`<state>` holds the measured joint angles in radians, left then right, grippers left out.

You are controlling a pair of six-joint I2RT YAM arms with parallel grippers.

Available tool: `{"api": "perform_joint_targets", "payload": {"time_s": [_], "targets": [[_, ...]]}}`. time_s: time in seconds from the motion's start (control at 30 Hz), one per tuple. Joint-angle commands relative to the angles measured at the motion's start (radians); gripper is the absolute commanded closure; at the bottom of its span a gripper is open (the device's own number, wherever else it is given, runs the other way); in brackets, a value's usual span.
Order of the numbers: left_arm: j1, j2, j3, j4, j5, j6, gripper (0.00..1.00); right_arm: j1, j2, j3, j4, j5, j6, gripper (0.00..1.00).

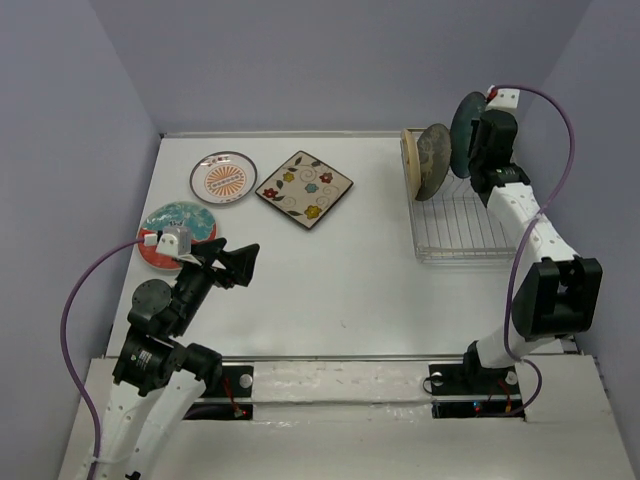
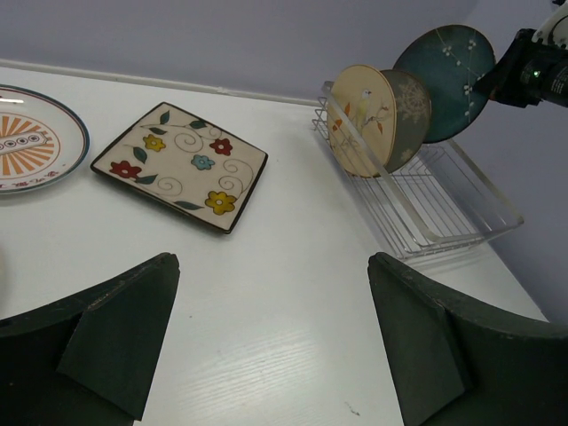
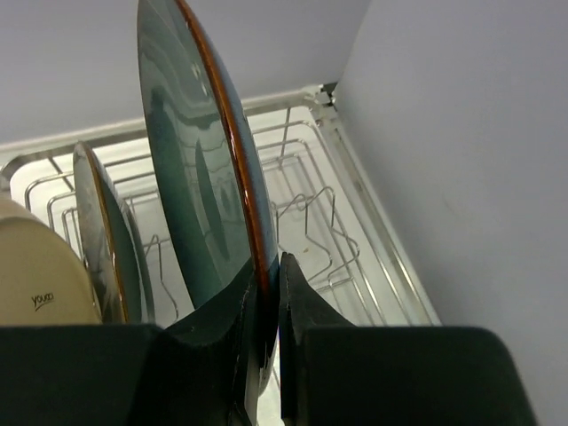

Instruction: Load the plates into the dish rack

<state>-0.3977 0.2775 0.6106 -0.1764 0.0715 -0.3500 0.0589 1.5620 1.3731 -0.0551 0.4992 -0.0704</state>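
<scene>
My right gripper [image 1: 482, 135] is shut on the rim of the dark teal-blue plate [image 3: 191, 177], holding it upright above the far end of the silver wire dish rack [image 1: 462, 230]. The cream bird plate [image 2: 361, 120] and the grey tree-patterned plate [image 2: 410, 106] stand on edge in the rack. The orange-sunburst plate [image 1: 223, 177] and the square cream floral plate [image 1: 304, 188] lie flat at the back of the table. The teal-and-red plate [image 1: 175, 225] lies at the left, partly hidden by my left wrist. My left gripper [image 1: 238, 264] is open and empty above the table.
The rack sits close to the right wall [image 1: 600, 150] and the back wall [image 1: 330, 60]. The left wall [image 1: 60, 180] runs beside the teal-and-red plate. The arm bases stand on the rail [image 1: 340, 380] at the near edge.
</scene>
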Motion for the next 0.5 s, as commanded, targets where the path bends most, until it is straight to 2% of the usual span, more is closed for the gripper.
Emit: {"api": "perform_joint_targets", "payload": {"time_s": [0.0, 0.47], "targets": [[-0.004, 0.003, 0.035, 0.035, 0.010, 0.003, 0.01, -0.004, -0.042, 0.006, 0.202, -0.024, 0.067, 0.93], [-0.003, 0.002, 0.035, 0.034, 0.010, 0.002, 0.01, -0.004, -0.017, -0.083, 0.212, -0.037, 0.113, 0.93]]}}
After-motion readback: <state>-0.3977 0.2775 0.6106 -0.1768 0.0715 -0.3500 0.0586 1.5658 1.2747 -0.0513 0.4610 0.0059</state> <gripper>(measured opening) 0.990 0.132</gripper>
